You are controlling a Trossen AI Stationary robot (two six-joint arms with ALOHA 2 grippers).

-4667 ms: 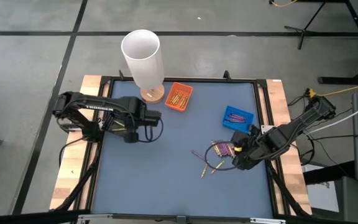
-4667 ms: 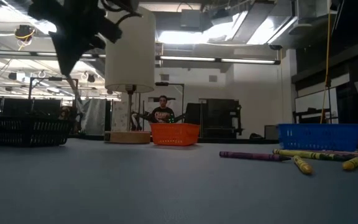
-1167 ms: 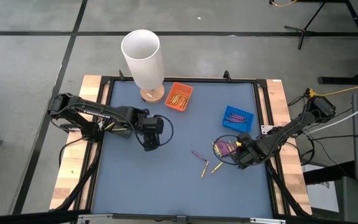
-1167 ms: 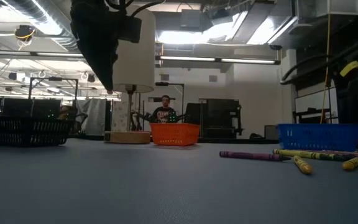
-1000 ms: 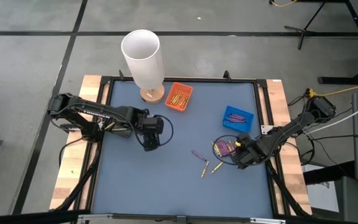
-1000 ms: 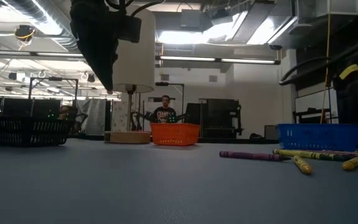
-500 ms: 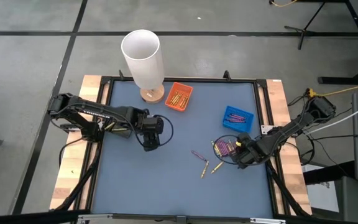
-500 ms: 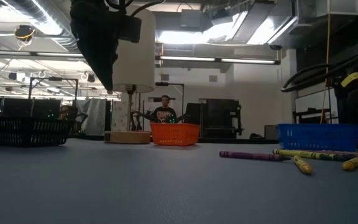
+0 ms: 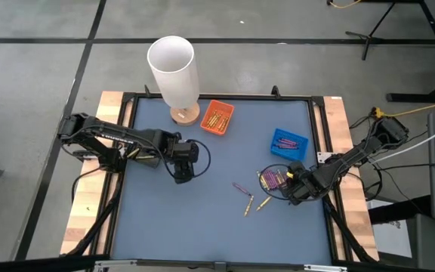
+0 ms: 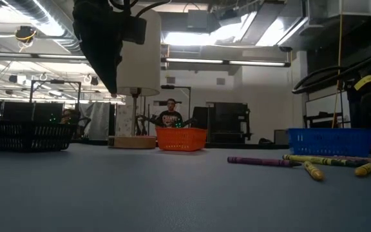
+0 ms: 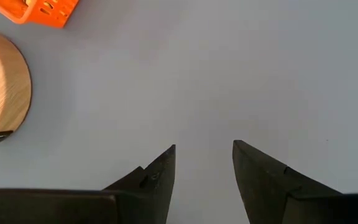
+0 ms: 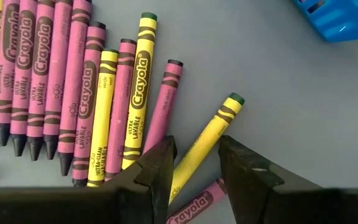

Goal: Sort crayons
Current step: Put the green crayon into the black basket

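closing on the slanted yellow crayon (image 12: pixel 208 135) that runs between the parted fingers of the right gripper (image 12: pixel 194 149) beside the crayon pile (image 9: pixel 273 179) probably needs a centred squeeze, while the left gripper (image 11: pixel 204 152) hangs open over bare mat

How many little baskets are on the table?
3: a black basket by the left arm, an orange basket beside the lamp's wooden base, and a blue basket nearer the right arm, by the crayon pile.
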